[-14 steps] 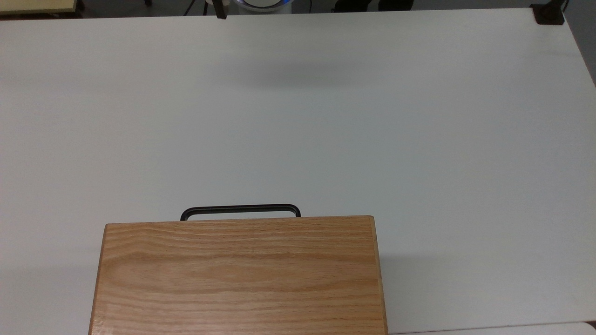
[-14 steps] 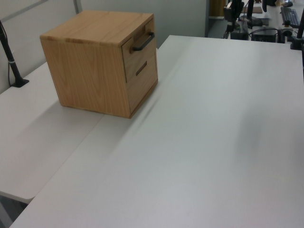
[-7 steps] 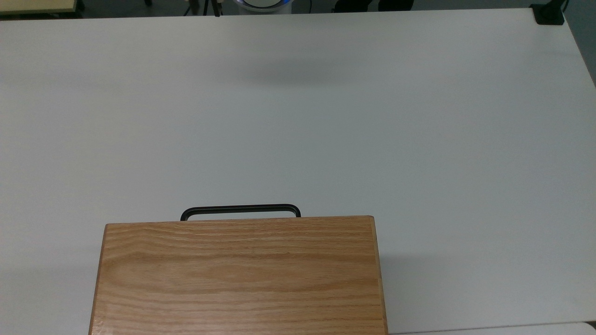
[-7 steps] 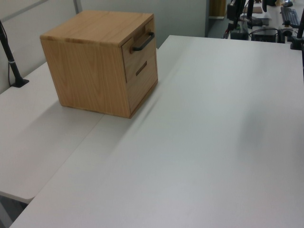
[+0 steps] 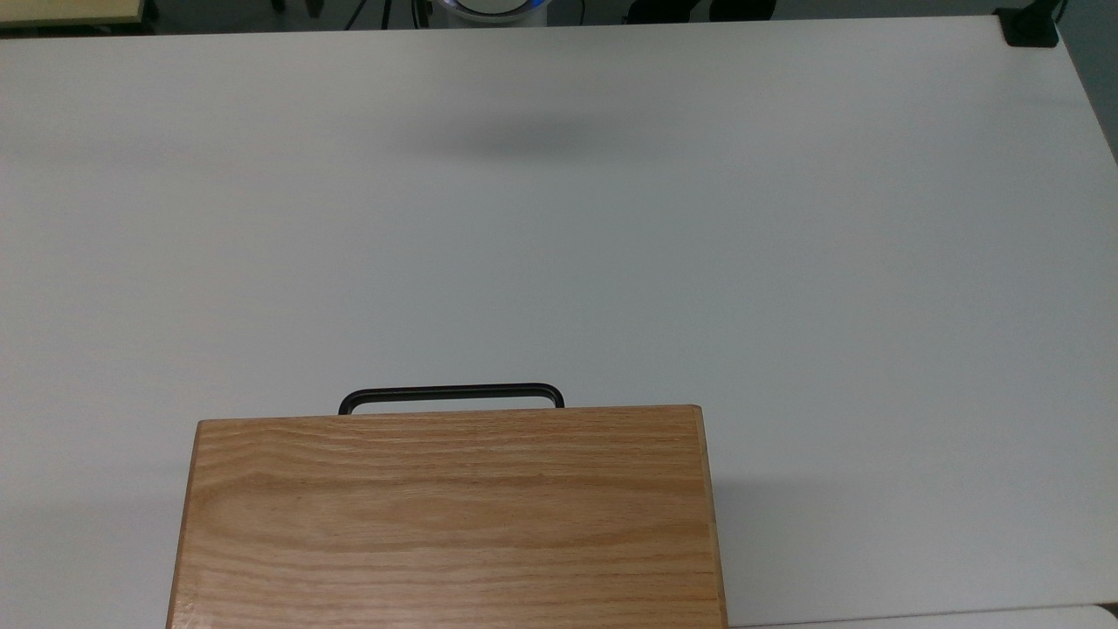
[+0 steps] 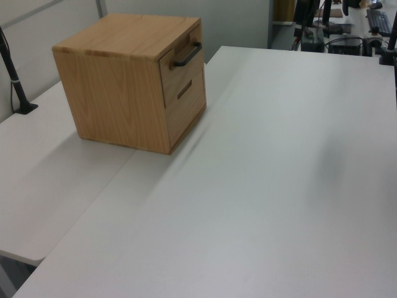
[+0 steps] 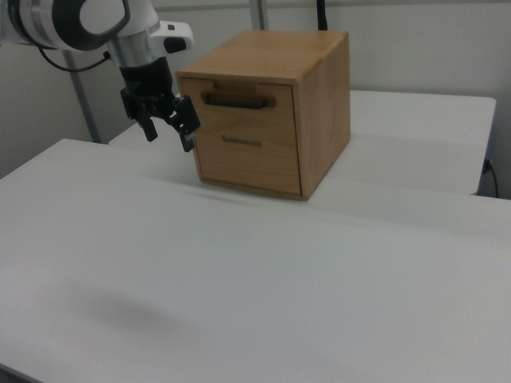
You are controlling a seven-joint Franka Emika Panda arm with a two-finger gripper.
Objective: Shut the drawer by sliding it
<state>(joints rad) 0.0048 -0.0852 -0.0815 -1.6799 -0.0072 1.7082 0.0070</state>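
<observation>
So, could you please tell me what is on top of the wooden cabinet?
Nothing rests on the cabinet: its flat top is bare oak grain. Its drawer is shut flush under that top, so anything inside is hidden. The gripper hangs open beside the front.

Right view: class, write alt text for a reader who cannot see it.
A white robot arm's black gripper, fingers apart and holding nothing, hangs above a white table beside an oak-grained wooden cabinet. The cabinet's upper drawer, with a black bar handle, sits closed.
</observation>
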